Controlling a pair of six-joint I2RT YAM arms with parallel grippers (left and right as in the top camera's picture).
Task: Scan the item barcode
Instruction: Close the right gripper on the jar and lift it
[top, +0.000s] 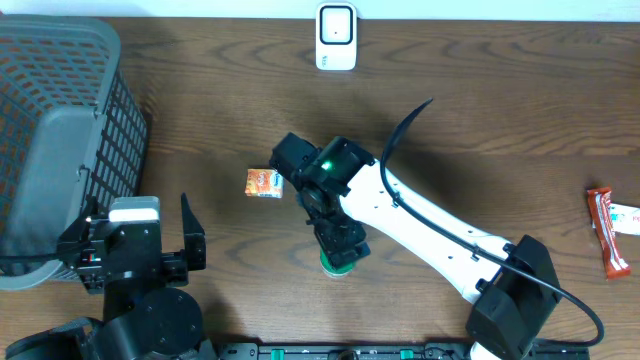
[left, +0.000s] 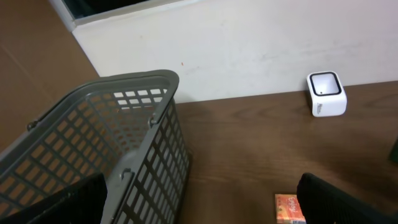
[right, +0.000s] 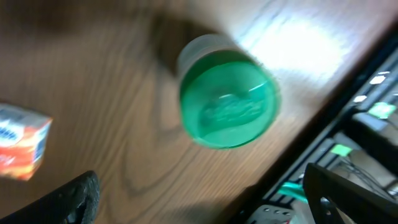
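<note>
— How much of the scan is judged to be done?

— None of it, as far as can be seen. At 7 o'clock, nearest the robot, the left hand (top: 137, 232) is held with its fingers spread wide and nothing between them, next to the basket (top: 60, 130).

— And the right hand?

— The right hand (top: 338, 250) is poised straight over the green-lidded jar (right: 227, 102), which is stood upright at 6 o'clock on the tabletop (top: 480, 120). The hand is fully spread and nothing is gripped.

— Is the jar taken as the item?

— That is the judgement, since the hand is centred on it. It cannot be settled, though: an orange packet (top: 264, 183) is laid at about 10 o'clock from the jar, apart from both hands.

— What is left?

— The scanner (top: 336, 37) is set at 12 o'clock by the far edge, well apart from everything. An item has to be grasped, lifted, carried there and its barcode presented. No barcode can be made out.
</note>
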